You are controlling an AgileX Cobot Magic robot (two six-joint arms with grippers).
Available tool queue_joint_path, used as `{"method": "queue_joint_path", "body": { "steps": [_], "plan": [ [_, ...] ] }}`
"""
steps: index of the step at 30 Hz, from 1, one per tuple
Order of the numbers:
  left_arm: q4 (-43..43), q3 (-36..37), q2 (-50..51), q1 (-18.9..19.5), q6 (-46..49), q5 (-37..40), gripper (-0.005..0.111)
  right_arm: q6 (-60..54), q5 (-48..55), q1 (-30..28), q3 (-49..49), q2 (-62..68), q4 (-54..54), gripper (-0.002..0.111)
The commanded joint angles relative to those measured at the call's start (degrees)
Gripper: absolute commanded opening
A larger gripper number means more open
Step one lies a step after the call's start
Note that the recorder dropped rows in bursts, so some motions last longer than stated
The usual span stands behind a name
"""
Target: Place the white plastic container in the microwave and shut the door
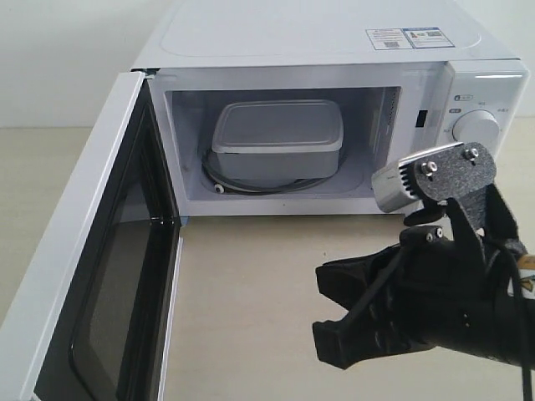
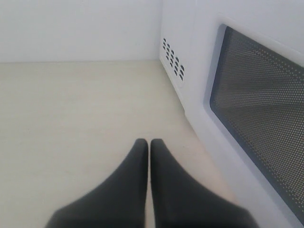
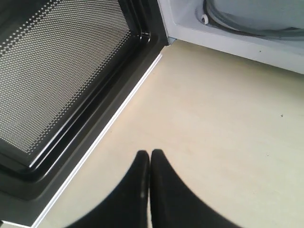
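The white plastic container [image 1: 277, 134] sits with its lid on inside the microwave [image 1: 318, 42], on the turntable. The door [image 1: 92, 276] stands swung wide open to the left, its dark inner side facing the table. My right gripper [image 1: 326, 313] hovers low over the table in front of the microwave's right half, shut and empty. In the right wrist view the right gripper [image 3: 150, 153] points at bare table beside the door's inner window [image 3: 61, 71]. My left gripper [image 2: 149, 141] is shut and empty, just outside the door's outer window [image 2: 266, 109]. It does not show in the exterior view.
The control panel with a round dial [image 1: 478, 129] is at the microwave's right. Vent holes [image 2: 173, 59] mark the microwave's left side wall. Beige table [image 1: 251, 292] stretches between the open door and my right arm.
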Motion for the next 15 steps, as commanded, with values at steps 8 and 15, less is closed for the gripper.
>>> {"method": "queue_joint_path", "body": {
  "steps": [8,15],
  "plan": [
    [0.0,0.2,-0.2,0.1,0.2,0.0,0.004,-0.1,0.5,0.0,0.4,-1.1,-0.5,0.000],
    [0.0,0.2,-0.2,0.1,0.2,0.0,0.004,-0.1,0.8,0.0,0.4,-1.1,-0.5,0.000]
  ]
}}
